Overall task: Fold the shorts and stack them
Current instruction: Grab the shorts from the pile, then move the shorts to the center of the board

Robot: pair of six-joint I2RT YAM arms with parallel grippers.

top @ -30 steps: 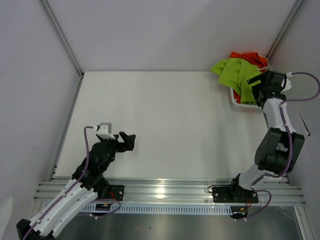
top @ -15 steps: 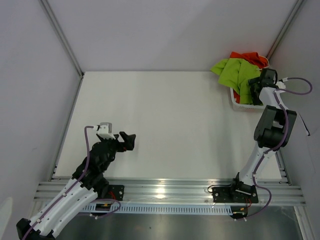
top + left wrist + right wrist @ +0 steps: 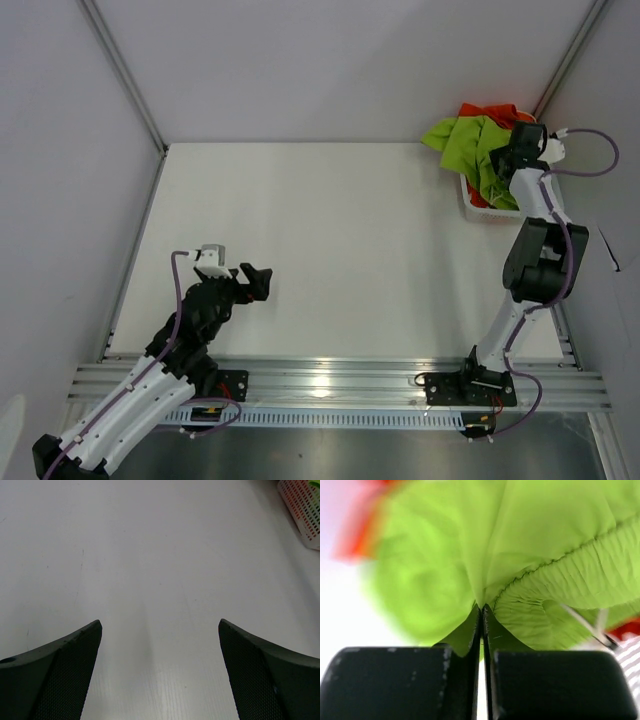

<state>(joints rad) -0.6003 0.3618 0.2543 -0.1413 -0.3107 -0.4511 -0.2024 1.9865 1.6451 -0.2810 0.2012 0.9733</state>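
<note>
The lime green shorts (image 3: 470,145) spill over the white mesh basket (image 3: 478,210) at the far right corner, with the orange-red shorts (image 3: 495,112) bunched behind them. My right gripper (image 3: 520,145) sits in the pile, shut on a fold of the lime green shorts (image 3: 540,545); the fabric is pinched between the closed jaws at the right gripper's tips (image 3: 481,609). A white drawstring (image 3: 580,622) and a red patch (image 3: 625,629) show at lower right. My left gripper (image 3: 258,282) hovers open over bare table near the front left, nothing between its fingers (image 3: 60,665).
The basket's corner (image 3: 302,505) appears at the top right of the left wrist view. Enclosure walls meet behind the basket, with a metal post (image 3: 565,60) close to the right arm. An aluminium rail (image 3: 330,385) runs along the table's near edge.
My right gripper reached farther back into the basket and closed on the lime green shorts. The left arm has not moved.
</note>
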